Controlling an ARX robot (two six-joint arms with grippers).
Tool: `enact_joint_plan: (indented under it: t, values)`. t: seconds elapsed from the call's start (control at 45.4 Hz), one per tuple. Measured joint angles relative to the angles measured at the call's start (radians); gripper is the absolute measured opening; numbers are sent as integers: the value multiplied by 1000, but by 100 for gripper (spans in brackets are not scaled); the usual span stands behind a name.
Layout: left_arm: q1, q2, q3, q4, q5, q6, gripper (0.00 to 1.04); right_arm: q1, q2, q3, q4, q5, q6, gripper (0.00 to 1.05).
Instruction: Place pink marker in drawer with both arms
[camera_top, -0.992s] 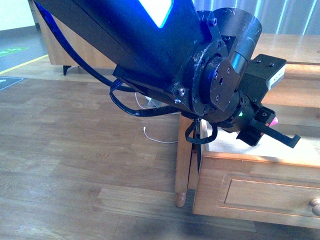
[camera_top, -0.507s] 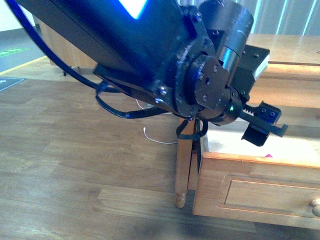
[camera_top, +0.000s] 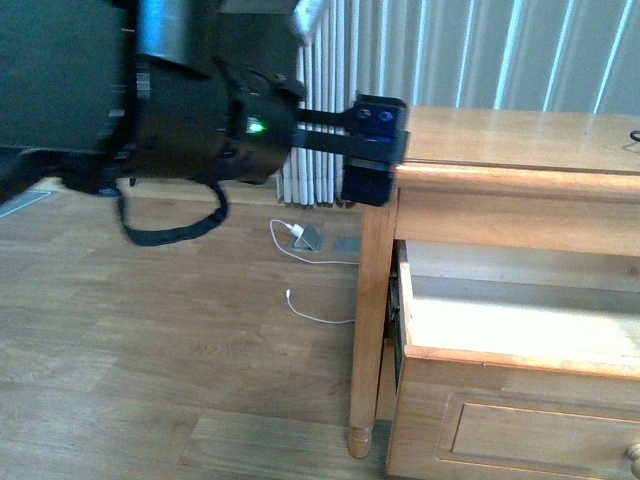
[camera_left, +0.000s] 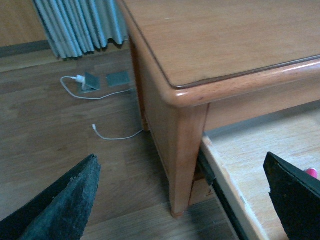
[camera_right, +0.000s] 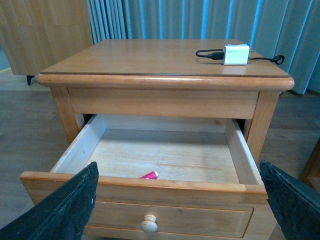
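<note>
The pink marker (camera_right: 150, 175) lies on the floor of the open drawer (camera_right: 170, 215), close behind its front panel, left of centre. A sliver of the marker (camera_left: 311, 173) shows past one finger in the left wrist view. My left gripper (camera_top: 372, 150) is open and empty, level with the tabletop at the table's left corner, above and left of the drawer (camera_top: 520, 360). In its own view the left gripper (camera_left: 180, 165) frames the table leg. My right gripper (camera_right: 177, 170) is open, facing the drawer front and its cream knob (camera_right: 149, 223), touching neither.
A white charger (camera_right: 235, 54) with a black cable lies on the tabletop (camera_right: 165, 57). A white cable (camera_top: 310, 305) trails over the wooden floor left of the table leg (camera_top: 368, 330). Curtains hang behind the table. A wooden cabinet (camera_right: 45, 30) stands at the back.
The left gripper held the marker over the drawer, let it drop inside, then rose and drew back left to the table's corner.
</note>
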Motion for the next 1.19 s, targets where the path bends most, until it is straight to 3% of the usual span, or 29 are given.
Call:
enact_joint_plan:
  t: [0.331, 0.595, 0.749, 0.772, 0.838, 1.08, 1.19]
  values:
    - [78, -434, -402, 32, -1, -2, 99, 0, 0, 0, 0, 0, 0, 96]
    - [85, -812, -679, -82, -97, -24, 99, 0, 0, 0, 0, 0, 0, 96]
    - [43, -1049, -808, -213, -211, -51, 99, 0, 0, 0, 0, 0, 0, 96]
    - [29, -1381, -912, -485, -305, -159, 99, 0, 0, 0, 0, 0, 0, 96]
    - [44, -1449, -926, -522, -310, -187, 99, 0, 0, 0, 0, 0, 0, 96]
    - [56, -1496, -935, -529, -322, -220, 99, 0, 0, 0, 0, 0, 0, 96]
    - [88, -1584, -1010, -421, -276, -135, 83, 0, 0, 0, 0, 0, 0, 96]
